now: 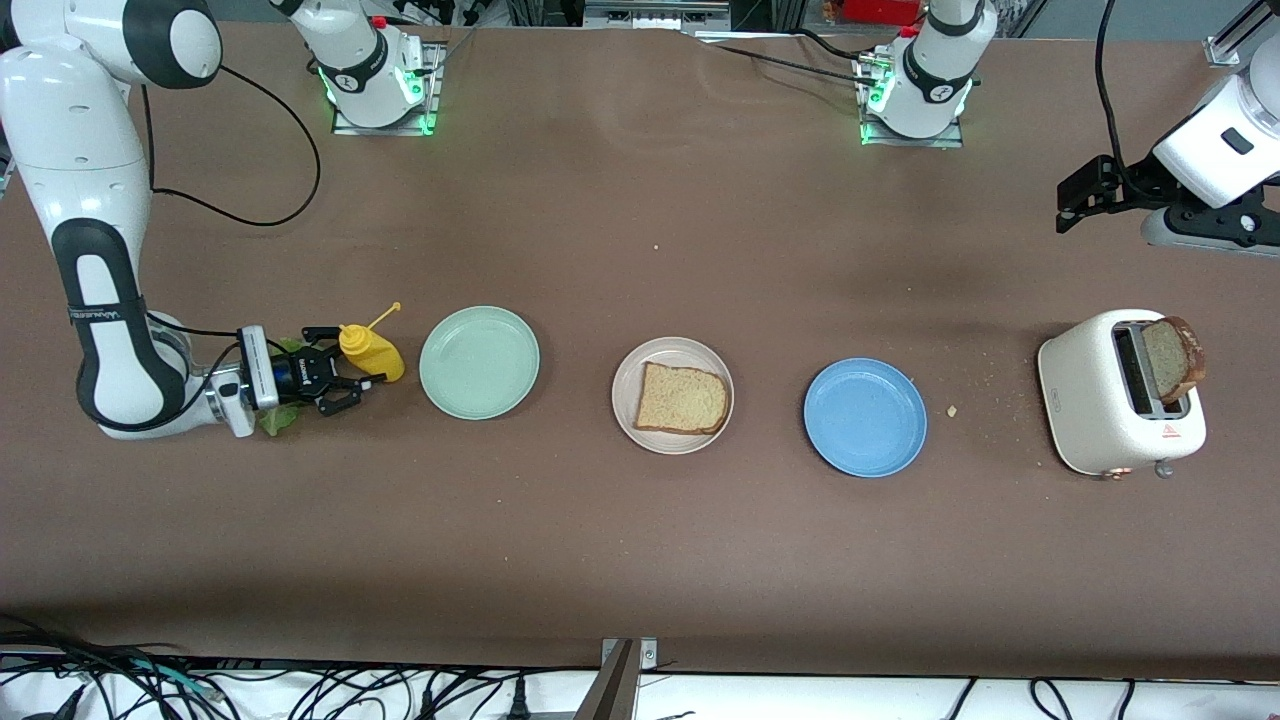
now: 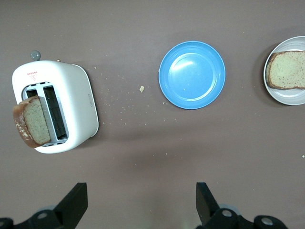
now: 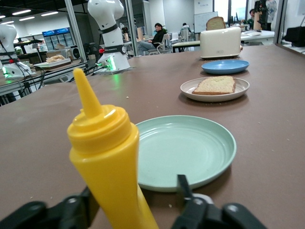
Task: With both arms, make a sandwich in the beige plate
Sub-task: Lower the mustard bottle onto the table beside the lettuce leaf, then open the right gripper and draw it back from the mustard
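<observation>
One bread slice lies on the beige plate at mid-table. A second slice stands up out of the white toaster at the left arm's end. A green lettuce leaf shows from under the right arm's wrist. My right gripper is low at the table with its fingers spread around the yellow squeeze bottle; one finger stands clear of it. My left gripper hangs open and empty over bare table beside the toaster.
A mint-green plate sits between the yellow bottle and the beige plate. A blue plate lies between the beige plate and the toaster. Crumbs are scattered near the toaster.
</observation>
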`<action>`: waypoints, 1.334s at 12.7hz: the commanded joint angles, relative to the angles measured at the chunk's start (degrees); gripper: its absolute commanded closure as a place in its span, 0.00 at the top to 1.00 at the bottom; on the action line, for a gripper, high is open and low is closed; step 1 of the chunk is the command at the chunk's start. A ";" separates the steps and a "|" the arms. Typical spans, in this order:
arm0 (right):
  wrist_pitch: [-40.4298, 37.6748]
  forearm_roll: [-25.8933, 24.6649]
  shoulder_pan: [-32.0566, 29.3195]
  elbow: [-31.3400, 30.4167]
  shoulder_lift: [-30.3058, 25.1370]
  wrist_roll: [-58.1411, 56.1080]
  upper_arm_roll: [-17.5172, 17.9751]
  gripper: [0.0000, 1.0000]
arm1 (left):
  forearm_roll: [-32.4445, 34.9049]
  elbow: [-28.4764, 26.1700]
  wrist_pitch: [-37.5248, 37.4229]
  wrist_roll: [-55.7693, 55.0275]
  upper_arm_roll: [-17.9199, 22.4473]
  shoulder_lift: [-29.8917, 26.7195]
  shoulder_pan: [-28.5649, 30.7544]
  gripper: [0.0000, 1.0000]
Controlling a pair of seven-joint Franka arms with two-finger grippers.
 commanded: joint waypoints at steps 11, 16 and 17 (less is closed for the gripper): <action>-0.72 -17.13 -2.70 0.18 -10.09 22.13 -1.80 1.00 | -0.33 -0.18 -0.28 1.30 -0.17 -0.37 0.33 1.00; 1.82 -31.46 -3.15 -0.69 -20.81 44.35 -1.71 1.00 | -0.33 -0.18 -0.28 1.21 -0.08 -0.37 0.33 1.00; 2.61 -33.31 -3.15 -1.30 -22.39 48.49 -1.71 1.00 | -0.33 -0.18 -0.28 1.30 -0.17 -0.37 0.33 1.00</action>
